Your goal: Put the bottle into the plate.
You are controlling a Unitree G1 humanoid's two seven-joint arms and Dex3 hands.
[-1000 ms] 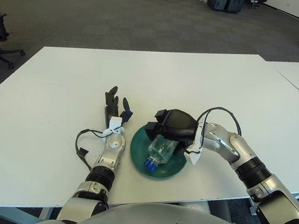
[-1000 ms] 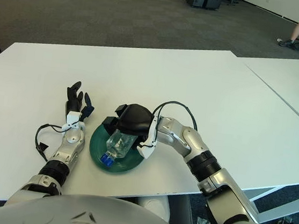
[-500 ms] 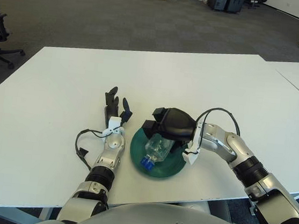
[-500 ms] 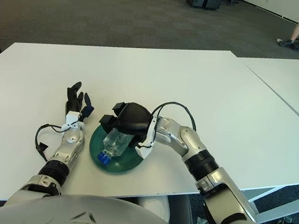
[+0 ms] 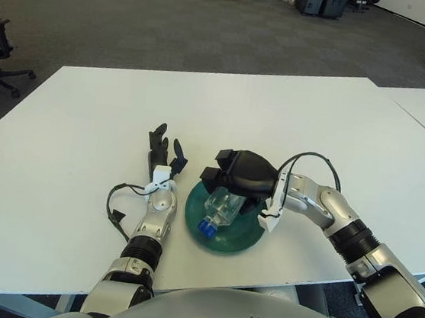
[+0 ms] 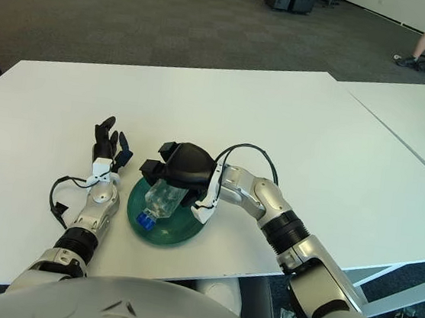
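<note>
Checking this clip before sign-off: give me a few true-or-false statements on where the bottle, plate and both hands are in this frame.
1. The bottle lies over the green plate. True.
2. The right hand is at the bottle. True.
3. The bottle's cap is red. False: it is blue.
4. The left hand grips the plate. False: it shows left of the plate, fingers spread, holding nothing.
5. The plate sits at the table's far edge. False: it is near the robot's edge.

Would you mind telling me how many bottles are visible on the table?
1: the bottle lies over the green plate, under the right robot hand. None other shows.
</note>
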